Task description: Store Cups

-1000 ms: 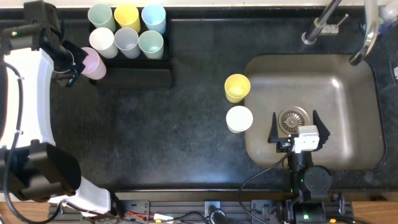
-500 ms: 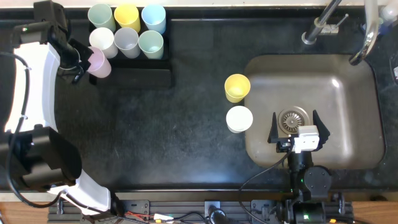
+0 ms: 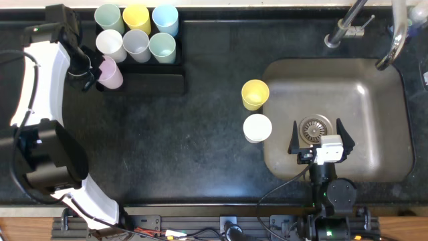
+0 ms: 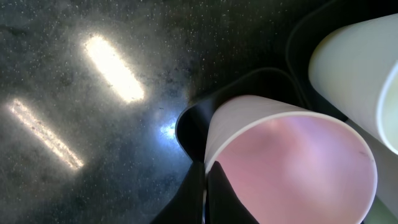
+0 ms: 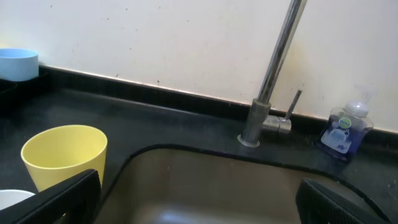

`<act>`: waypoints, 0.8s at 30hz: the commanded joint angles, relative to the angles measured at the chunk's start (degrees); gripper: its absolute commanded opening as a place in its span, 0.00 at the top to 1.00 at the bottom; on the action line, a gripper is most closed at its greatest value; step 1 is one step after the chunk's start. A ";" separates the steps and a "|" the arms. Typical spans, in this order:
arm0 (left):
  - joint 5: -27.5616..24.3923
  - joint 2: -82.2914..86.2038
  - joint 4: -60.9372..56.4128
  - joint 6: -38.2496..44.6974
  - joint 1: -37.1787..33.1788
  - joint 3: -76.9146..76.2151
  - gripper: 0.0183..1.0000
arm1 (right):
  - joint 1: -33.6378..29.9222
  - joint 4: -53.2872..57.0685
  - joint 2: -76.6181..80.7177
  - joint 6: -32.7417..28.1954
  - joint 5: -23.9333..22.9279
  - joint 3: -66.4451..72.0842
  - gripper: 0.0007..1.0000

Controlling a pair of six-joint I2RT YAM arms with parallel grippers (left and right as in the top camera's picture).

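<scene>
Presently the left hand (image 3: 90, 71) grips a pink cup (image 3: 110, 73) by its rim at the left end of the black rack (image 3: 154, 84), beside a stored white cup (image 3: 110, 44). The right hand (image 3: 318, 135) sits wide open over the sink (image 3: 374, 87).

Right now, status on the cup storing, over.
Left gripper shut on pink cup, at rack's front-left corner. Right gripper open over sink. Yellow cup, white cup on counter by sink.

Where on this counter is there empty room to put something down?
The wide stretch of counter between the rack and the yellow cup and white cup by the sink is bare. Crowded: the rack's corner, where the left gripper holds a pink cup beside six stored cups.
</scene>
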State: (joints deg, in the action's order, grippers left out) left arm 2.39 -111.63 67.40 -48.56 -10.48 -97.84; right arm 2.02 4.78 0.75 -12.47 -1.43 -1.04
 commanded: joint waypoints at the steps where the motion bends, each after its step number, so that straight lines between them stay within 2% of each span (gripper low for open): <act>1: 1.70 -1.25 -0.35 -1.03 0.31 0.20 0.98 | 0.31 -0.31 -0.37 -0.20 0.37 0.76 0.00; 13: 1.53 -3.91 -1.14 -1.03 0.37 0.20 0.98 | 0.31 -0.31 -0.37 -0.20 0.37 0.76 0.00; 14: 1.53 -3.91 -1.14 -1.03 0.37 0.20 0.85 | 0.31 -0.31 -0.37 -0.20 0.37 0.76 0.00; 15: 1.51 -3.91 -1.14 -1.03 0.37 0.20 0.67 | 0.31 -0.31 -0.37 -0.20 0.37 0.76 0.00; 16: 1.51 -3.91 -1.09 -1.01 0.37 0.20 0.40 | 0.31 -0.31 -0.37 -0.20 0.37 0.76 0.01; 17: 1.49 -3.91 -1.07 -1.01 0.37 0.20 0.26 | 0.31 -0.31 -0.37 -0.20 0.37 0.76 0.00; 21: 1.49 -3.48 -0.85 -0.96 0.37 0.20 0.00 | 0.31 -0.31 -0.37 -0.20 0.37 0.76 0.00; 24: 1.51 -1.16 -0.37 -0.98 0.37 0.20 0.00 | 0.31 -0.31 -0.37 -0.20 0.37 0.76 0.00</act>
State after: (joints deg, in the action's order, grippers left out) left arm 3.20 -114.76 66.61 -49.39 -10.48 -97.84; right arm 2.02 4.75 0.75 -12.49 -1.45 -1.04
